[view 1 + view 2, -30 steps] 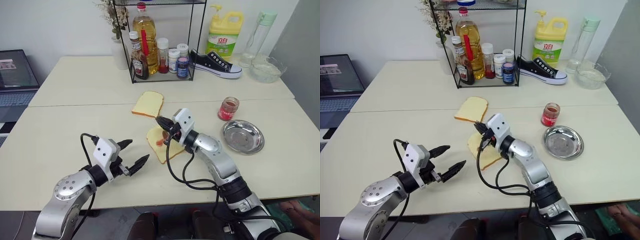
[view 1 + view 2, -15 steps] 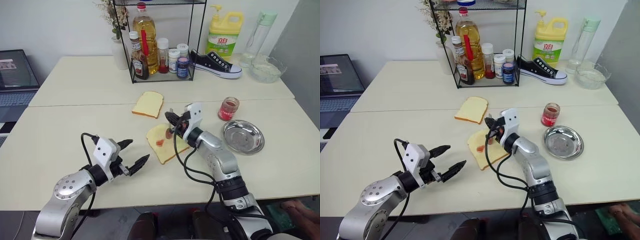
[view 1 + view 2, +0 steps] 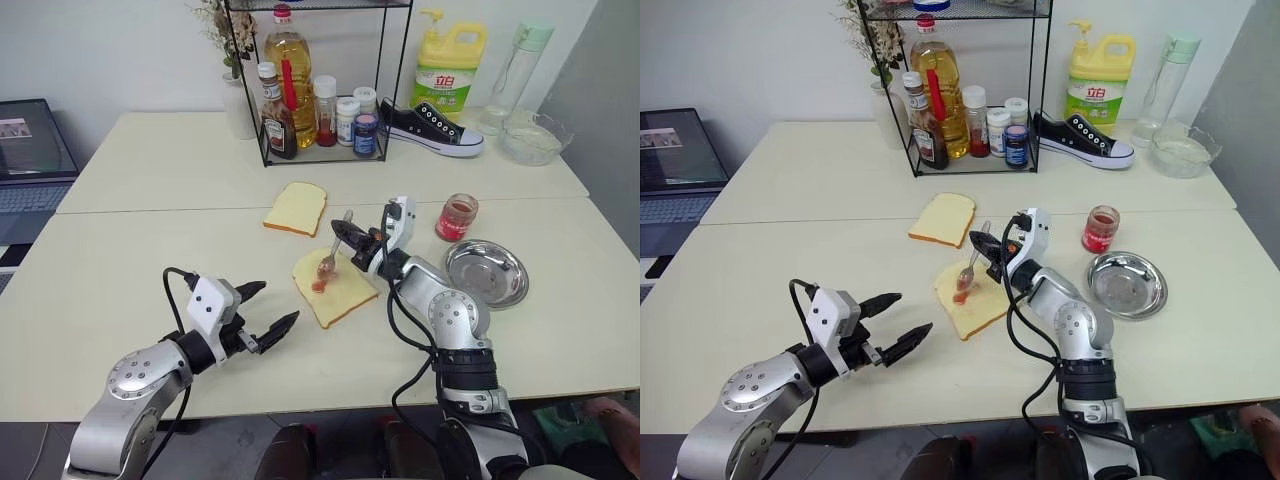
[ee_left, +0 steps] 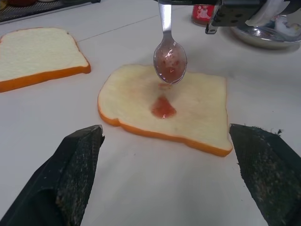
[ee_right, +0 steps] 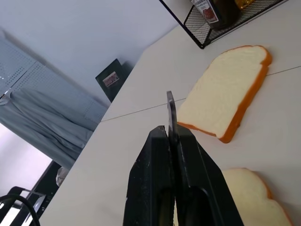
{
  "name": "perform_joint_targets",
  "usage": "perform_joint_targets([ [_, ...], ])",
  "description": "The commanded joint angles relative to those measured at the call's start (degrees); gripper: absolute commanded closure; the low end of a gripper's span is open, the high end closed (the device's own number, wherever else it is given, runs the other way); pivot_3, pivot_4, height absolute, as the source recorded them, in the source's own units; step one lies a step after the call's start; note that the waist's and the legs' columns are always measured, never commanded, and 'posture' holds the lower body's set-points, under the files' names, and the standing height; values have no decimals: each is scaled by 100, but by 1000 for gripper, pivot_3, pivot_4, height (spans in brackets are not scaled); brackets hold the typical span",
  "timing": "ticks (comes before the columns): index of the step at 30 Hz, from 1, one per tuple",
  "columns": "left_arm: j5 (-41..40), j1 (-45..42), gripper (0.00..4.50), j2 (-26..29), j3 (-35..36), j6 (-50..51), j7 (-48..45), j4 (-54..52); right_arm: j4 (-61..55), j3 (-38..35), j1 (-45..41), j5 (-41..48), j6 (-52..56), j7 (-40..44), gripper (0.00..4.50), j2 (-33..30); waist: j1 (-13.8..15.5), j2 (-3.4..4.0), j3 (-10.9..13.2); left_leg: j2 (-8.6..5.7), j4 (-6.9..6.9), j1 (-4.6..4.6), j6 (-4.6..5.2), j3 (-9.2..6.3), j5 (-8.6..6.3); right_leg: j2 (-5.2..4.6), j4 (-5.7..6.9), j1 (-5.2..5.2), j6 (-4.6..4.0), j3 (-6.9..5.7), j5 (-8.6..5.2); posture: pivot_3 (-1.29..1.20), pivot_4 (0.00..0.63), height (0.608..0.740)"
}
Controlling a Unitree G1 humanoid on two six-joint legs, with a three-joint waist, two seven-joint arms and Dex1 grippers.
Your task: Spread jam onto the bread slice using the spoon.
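The bread slice (image 3: 338, 290) lies flat at the table's middle with a small red jam smear (image 4: 163, 107) near its centre. My right gripper (image 3: 348, 236) hovers at the slice's far right edge, shut on the spoon's handle (image 5: 170, 112). The spoon (image 3: 333, 252) slants down and to the left, and its red-stained bowl (image 4: 170, 61) hangs just above the smear. The jam jar (image 3: 457, 217) stands to the right, beyond the arm. My left gripper (image 3: 266, 309) rests open and empty low over the table, to the left of the slice.
A smaller slice (image 3: 296, 207) lies just behind the bread. A round steel plate (image 3: 486, 272) sits on the right. At the back stand a wire rack of bottles (image 3: 320, 120), a shoe (image 3: 432, 127), a detergent jug (image 3: 443, 70) and a glass bowl (image 3: 536, 137).
My right wrist has rolled and drawn right off the slice; the spoon now hangs bowl-down over it. A red smear lies uncovered on the bread. The left arm has stayed still.
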Motion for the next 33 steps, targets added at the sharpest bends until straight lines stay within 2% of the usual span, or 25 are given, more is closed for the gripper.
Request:
perform_joint_targets([
  [1, -86, 32, 0, 52, 91, -10, 6, -243, -270, 52, 19, 164, 46, -25, 4475, 92, 0, 0, 0, 0, 0, 0, 0, 0, 0, 0, 0, 0, 0, 1, 0, 0, 150, 740],
  [12, -139, 126, 0, 43, 96, 88, 52, -409, 393, -113, -115, 382, 32, 116, 4475, 166, -2, 0, 0, 0, 0, 0, 0, 0, 0, 0, -1, 0, 0, 0, 0, 0, 150, 740],
  [16, -155, 167, 0, 38, 99, 127, 77, -470, 784, 51, -182, 222, -150, 362, 4475, 138, -8, 0, 0, 0, 0, 0, 0, 1, 0, 1, -1, 0, 0, 1, 0, 0, 150, 740],
  [23, -198, 203, 0, 67, 107, 141, 127, -512, 1408, 188, -314, -182, -671, 738, 4475, -46, -4, 0, 0, 0, 1, 0, 0, 2, 0, 2, -1, 0, 0, 0, 0, 0, 150, 740],
  [33, -219, 73, 0, 91, 61, 137, 94, -420, 1996, -102, -627, -484, -1270, 924, 4475, -516, 1, 0, 0, 0, 1, 0, 0, 2, 0, 2, -1, 2, 0, 0, 0, 0, 150, 740],
])
